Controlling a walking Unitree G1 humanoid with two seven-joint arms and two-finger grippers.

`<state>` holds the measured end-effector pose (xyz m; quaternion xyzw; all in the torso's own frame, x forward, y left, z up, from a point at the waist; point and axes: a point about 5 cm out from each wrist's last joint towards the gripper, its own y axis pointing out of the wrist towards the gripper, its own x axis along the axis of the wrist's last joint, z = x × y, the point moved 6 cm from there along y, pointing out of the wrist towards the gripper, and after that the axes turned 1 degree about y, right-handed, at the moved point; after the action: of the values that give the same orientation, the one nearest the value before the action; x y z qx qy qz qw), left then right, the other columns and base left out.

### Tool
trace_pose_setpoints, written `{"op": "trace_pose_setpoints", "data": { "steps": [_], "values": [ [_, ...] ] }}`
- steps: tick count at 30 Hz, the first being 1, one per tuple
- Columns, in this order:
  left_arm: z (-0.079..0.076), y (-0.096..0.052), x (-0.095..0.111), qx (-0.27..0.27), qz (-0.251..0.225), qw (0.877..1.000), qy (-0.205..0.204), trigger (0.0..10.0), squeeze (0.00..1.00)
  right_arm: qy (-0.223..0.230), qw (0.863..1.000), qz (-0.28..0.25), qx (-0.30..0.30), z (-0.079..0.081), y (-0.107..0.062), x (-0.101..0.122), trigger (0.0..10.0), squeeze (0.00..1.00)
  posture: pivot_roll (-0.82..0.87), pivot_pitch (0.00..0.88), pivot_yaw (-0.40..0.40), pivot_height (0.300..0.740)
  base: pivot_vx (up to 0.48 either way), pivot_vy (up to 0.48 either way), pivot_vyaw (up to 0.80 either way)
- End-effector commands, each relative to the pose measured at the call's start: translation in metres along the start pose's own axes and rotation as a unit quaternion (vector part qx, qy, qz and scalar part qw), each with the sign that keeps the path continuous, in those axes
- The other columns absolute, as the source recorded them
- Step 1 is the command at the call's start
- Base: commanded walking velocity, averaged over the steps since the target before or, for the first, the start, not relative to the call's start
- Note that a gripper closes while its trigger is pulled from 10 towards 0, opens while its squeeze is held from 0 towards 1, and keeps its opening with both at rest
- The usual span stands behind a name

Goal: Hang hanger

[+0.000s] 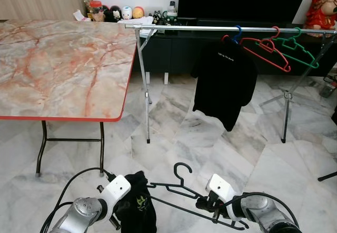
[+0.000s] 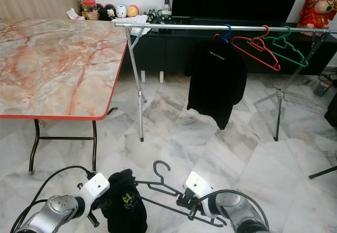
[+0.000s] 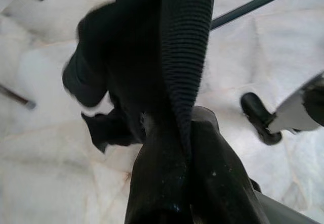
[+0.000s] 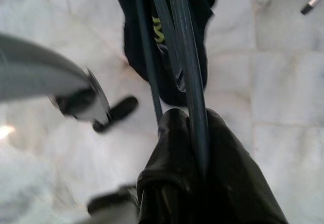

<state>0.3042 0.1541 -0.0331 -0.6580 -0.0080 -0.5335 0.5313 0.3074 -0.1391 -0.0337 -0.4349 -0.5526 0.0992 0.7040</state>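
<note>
Low in the frame, your right gripper (image 1: pixel 215 210) pinches the black hanger (image 1: pixel 181 190); your left gripper (image 1: pixel 117 218) seems clamped on the dark garment (image 1: pixel 138 205). Stiff, light plastic: hold its shoulder, hook toward the rail (image 1: pixel 210 28).

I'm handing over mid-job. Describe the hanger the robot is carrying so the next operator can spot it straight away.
Start at the clothes rail across the room, where red, green and blue hangers hang. Then look down to the robot's arms at the near edge. The black hanger lies between them, pinched by the right gripper, beside the black garment in the left gripper. It is the one black hanger, off the rail.
</note>
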Motion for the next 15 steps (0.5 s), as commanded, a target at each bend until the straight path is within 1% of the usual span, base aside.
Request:
{"op": "trace_pose_setpoints", "data": {
  "steps": [1, 2, 3, 4, 7, 9, 10, 11, 12, 13, 15],
  "values": [
    [-0.007, -0.004, 0.002, -0.025, -0.014, 1.0, 0.0, 0.0, 0.0, -0.024, 0.999, 0.028, 0.019, 0.003, -0.004, -0.011, 0.0, 0.0, 0.07, 0.072, -0.037, 0.74, 0.0, 0.0, 0.0],
    [-0.009, -0.004, 0.007, -0.033, -0.028, 0.999, -0.006, 0.0, 0.0, -0.033, 0.998, 0.039, 0.042, 0.009, -0.004, -0.015, 0.0, 0.0, 0.07, 0.072, -0.037, 0.74, 0.0, 0.0, 0.0],
    [-0.009, -0.004, 0.007, -0.033, -0.028, 0.999, -0.006, 0.0, 0.0, -0.033, 0.998, 0.039, 0.042, 0.009, -0.004, -0.015, 0.0, 0.0, 0.07, 0.072, -0.037, 0.74, 0.0, 0.0, 0.0],
    [-0.01, -0.005, 0.013, -0.037, -0.04, 0.998, -0.016, 0.0, 0.0, -0.047, 0.995, 0.058, 0.064, 0.015, -0.004, -0.021, 0.0, 0.0, 0.07, 0.07, -0.037, 0.74, 0.0, 0.0, 0.0],
    [-0.015, -0.007, 0.02, -0.055, -0.055, 0.997, -0.018, 0.0, 0.0, -0.06, 0.989, 0.083, 0.109, 0.027, -0.005, -0.028, 0.0, 0.0, 0.07, 0.069, -0.036, 0.74, 0.0, 0.0, 0.0],
    [-0.015, -0.008, 0.025, -0.057, -0.066, 0.996, -0.023, 0.0, 0.0, -0.08, 0.982, 0.112, 0.133, 0.032, -0.006, -0.036, 0.0, 0.0, 0.07, 0.069, -0.037, 0.74, 0.0, 0.0, 0.0],
    [-0.015, -0.009, 0.033, -0.061, -0.083, 0.994, -0.036, 0.0, 0.0, -0.104, 0.972, 0.145, 0.155, 0.037, -0.008, -0.046, 0.0, 0.0, 0.07, 0.07, -0.037, 0.74, 0.0, 0.0, 0.0],
    [-0.015, -0.01, 0.035, -0.063, -0.089, 0.993, -0.039, 0.0, 0.0, -0.11, 0.969, 0.152, 0.161, 0.039, -0.009, -0.048, 0.0, 0.0, 0.07, 0.07, -0.037, 0.74, 0.0, 0.0, 0.0],
    [-0.015, -0.011, 0.044, -0.069, -0.11, 0.99, -0.055, 0.0, 0.0, -0.106, 0.964, 0.159, 0.187, 0.046, -0.01, -0.052, 0.0, 0.0, 0.07, 0.07, -0.037, 0.74, 0.0, 0.0, 0.0],
    [-0.015, -0.011, 0.044, -0.069, -0.11, 0.99, -0.055, 0.0, 0.0, -0.106, 0.964, 0.159, 0.187, 0.046, -0.01, -0.052, 0.0, 0.0, 0.07, 0.07, -0.037, 0.74, 0.0, 0.0, 0.0],
    [-0.012, -0.016, 0.059, -0.072, -0.149, 0.983, -0.081, 0.0, 0.0, -0.117, 0.954, 0.18, 0.207, 0.052, -0.012, -0.058, 0.0, 0.0, 0.07, 0.07, -0.037, 0.74, 0.0, 0.0, 0.0]
  ]
}}
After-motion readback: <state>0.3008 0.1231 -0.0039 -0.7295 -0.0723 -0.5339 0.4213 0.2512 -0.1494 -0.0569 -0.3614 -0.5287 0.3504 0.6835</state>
